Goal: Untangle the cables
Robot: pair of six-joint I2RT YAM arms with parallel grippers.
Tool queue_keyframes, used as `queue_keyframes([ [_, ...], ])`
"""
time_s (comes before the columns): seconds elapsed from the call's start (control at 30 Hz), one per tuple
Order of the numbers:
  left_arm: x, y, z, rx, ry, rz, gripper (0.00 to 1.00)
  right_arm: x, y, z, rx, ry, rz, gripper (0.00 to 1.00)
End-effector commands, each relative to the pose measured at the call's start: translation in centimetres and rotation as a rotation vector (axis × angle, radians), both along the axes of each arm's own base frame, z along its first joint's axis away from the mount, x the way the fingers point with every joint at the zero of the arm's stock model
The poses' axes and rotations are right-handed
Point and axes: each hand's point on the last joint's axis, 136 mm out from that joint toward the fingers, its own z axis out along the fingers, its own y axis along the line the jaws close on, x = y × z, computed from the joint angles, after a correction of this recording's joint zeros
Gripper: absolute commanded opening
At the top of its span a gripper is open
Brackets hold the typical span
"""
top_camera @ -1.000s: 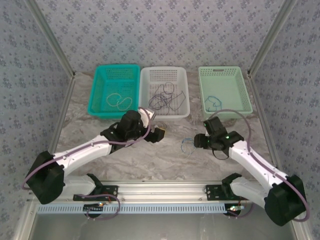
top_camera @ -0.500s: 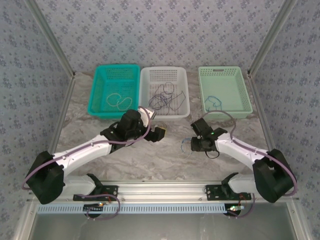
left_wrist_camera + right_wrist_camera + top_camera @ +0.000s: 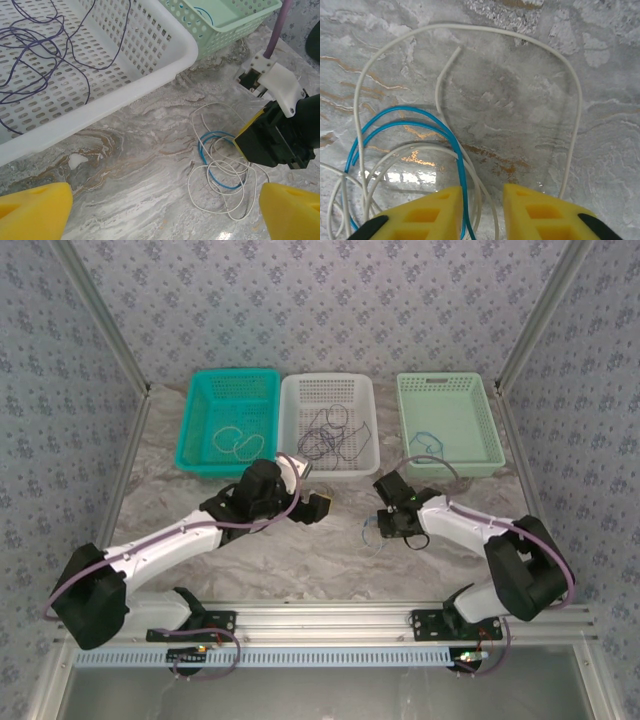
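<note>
Right arm (image 3: 455, 523) swung left over the tangle on the surface (image 3: 125, 160), near the white basket (image 3: 170, 60). Right fingers (image 3: 430, 210) narrowed around the blue cable (image 3: 405, 109) and white cable (image 3: 465, 25); can't tell if pinched. Left fingers (image 3: 35, 207) wide apart, empty. Grasp step, I'd say; next I need blue lifted clear of white.

Looks straight down on a grey marbled tabletop (image 3: 530, 115).
Catches the right gripper (image 3: 483, 212), yellow fingers narrowly apart at the bottom edge, straddling a thin blue wire loop (image 3: 405, 109) and strands of a thin whitish wire (image 3: 470, 26) tangled together.
</note>
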Motion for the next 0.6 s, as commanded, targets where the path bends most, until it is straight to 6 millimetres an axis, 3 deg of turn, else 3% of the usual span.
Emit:
queue_keyframes([
  [0.0, 0.0, -0.1, 1.7, -0.024, -0.035, -0.001, 0.96, 0.8, 0.2, 0.6, -0.006, -0.024, 0.003, 0.21],
  [0.13, -0.1, -0.1, 1.6, -0.024, -0.031, 0.000, 0.96, 1.0, 0.3, 2.0, -0.009, -0.070, 0.000, 0.07],
  [0.33, 0.0, -0.2, 1.5, -0.026, -0.029, 0.001, 0.96, 0.4, 0.4, 5.3, -0.024, -0.158, 0.020, 0.00],
  [0.57, -0.1, -0.9, 1.7, -0.044, -0.023, -0.027, 0.96, -0.8, 1.2, 10.3, 0.061, -0.295, 0.102, 0.01],
])
